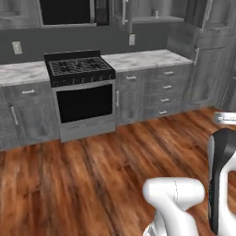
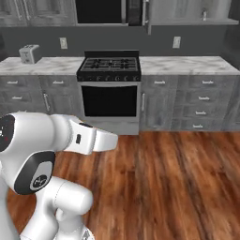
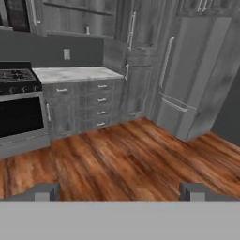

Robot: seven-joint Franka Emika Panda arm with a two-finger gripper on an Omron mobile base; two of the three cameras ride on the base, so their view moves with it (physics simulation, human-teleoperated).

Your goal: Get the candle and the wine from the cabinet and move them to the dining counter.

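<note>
Tool spread wide, holding nothing; fingertips frame bare wood floor. Open cabinet sits up right of the stove; a small pale item on its shelf, too small to identify. Candle and wine not made out. Base stands well back from the counter. Risk: the shelf is high and the open door edge projects, so the arm could clip it while reaching.

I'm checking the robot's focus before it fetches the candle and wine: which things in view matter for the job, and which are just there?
Job: open wall cabinet; small item on its shelf, perhaps the candle; open gripper.
Just there: stove; toaster; fridge; drawer units.
</note>
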